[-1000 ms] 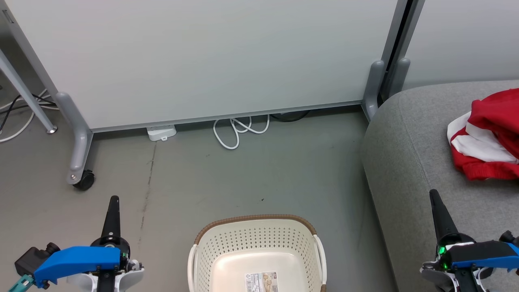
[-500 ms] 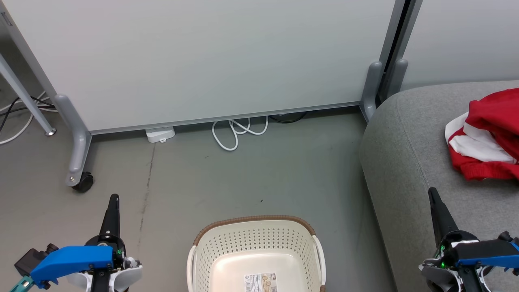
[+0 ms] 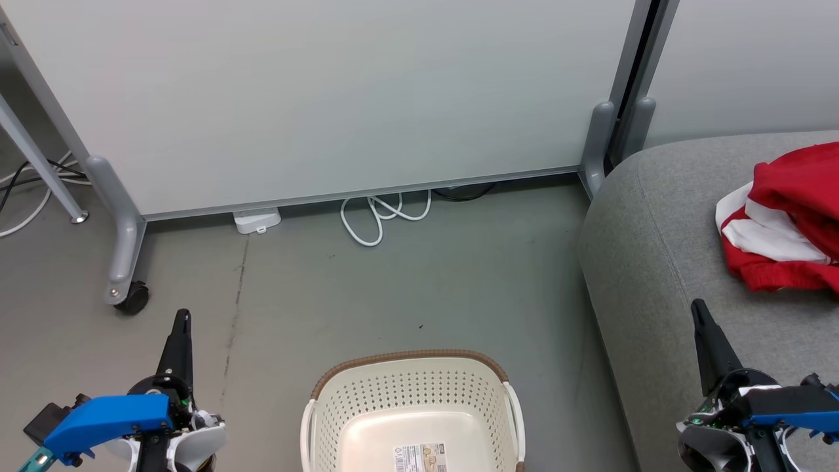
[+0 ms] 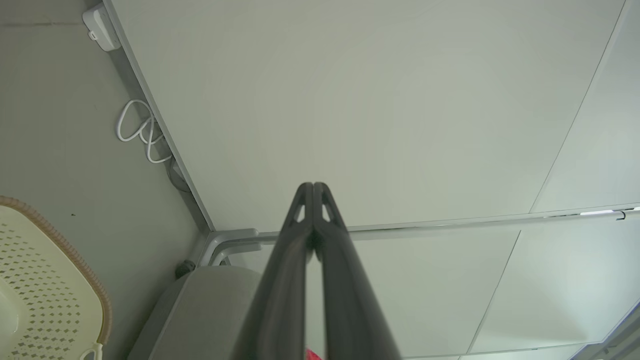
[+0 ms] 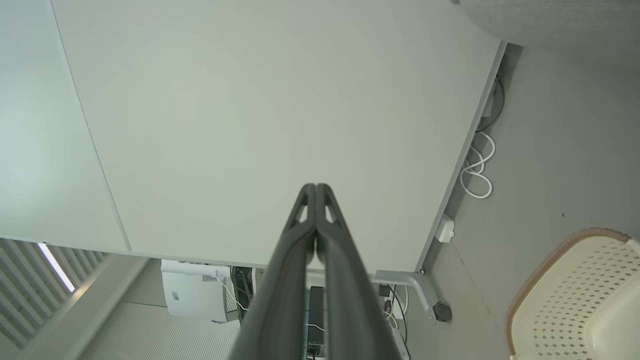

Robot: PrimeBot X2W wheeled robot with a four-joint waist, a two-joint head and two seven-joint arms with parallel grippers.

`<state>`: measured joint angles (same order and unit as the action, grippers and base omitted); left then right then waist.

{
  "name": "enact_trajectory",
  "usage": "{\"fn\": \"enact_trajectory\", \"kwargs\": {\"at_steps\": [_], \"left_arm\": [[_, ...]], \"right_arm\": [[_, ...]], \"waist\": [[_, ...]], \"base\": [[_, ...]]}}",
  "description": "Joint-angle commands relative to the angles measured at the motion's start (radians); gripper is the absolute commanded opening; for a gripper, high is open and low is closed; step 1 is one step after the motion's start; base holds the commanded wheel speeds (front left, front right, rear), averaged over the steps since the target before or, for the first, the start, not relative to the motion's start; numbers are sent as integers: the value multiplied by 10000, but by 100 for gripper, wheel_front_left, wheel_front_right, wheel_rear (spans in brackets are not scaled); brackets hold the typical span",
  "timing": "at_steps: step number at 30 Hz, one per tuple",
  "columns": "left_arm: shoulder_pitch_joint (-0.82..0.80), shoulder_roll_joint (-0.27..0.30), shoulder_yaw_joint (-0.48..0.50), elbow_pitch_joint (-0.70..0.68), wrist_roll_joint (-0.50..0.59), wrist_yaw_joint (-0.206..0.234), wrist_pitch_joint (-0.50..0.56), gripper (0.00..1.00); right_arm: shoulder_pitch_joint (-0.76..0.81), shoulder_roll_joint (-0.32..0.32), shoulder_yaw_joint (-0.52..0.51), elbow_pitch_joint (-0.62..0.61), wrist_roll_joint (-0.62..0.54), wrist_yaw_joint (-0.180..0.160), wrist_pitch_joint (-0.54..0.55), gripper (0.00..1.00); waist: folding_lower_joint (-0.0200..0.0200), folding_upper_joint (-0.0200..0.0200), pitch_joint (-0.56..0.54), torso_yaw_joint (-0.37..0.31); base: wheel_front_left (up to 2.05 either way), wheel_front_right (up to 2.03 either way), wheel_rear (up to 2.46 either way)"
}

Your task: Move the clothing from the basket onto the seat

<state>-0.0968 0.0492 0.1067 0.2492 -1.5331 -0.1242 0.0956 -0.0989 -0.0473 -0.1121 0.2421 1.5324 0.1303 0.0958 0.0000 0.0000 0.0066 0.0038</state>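
Red and white clothing [image 3: 783, 229] lies bunched on the grey seat [image 3: 662, 262] at the right edge of the head view. The cream perforated basket [image 3: 409, 393] with a brown rim stands on the floor at bottom centre, holding nothing but a paper label [image 3: 421, 457]; parts of the basket [image 4: 45, 280] [image 5: 575, 295] show in both wrist views. My left gripper [image 3: 183, 316] is shut at the lower left, over the floor left of the basket. My right gripper [image 3: 697, 305] is shut at the lower right, over the seat's front. In the wrist views both pairs of fingertips [image 4: 313, 186] [image 5: 316, 187] touch, with nothing between them.
A pale wheeled partition panel [image 3: 328, 98] stands behind the basket, with a caster [image 3: 133, 298] at the left. A coiled white cable [image 3: 380, 213] and a white power block [image 3: 257, 219] lie at its base. More cables [image 3: 26, 190] trail at the far left.
The head view has shifted slightly, so the scene sits a little lower and to the left. Both grippers stay shut and hold their places.
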Motion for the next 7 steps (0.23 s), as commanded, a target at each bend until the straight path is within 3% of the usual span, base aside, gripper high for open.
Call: {"fn": "enact_trajectory", "kwargs": {"at_steps": [1,7], "left_arm": [[-152,19,45,-59,-224,-102,70,0],[-175,19,88,-55,-696,-113,182,0]], "right_arm": [[-126,-51,-23,13,226,7,69,0],[-152,-52,-29,34,704,7,188,0]], "waist": [[0,0,-5,-6],[0,0,-28,-29]], "base": [[0,0,0],[0,0,0]]}}
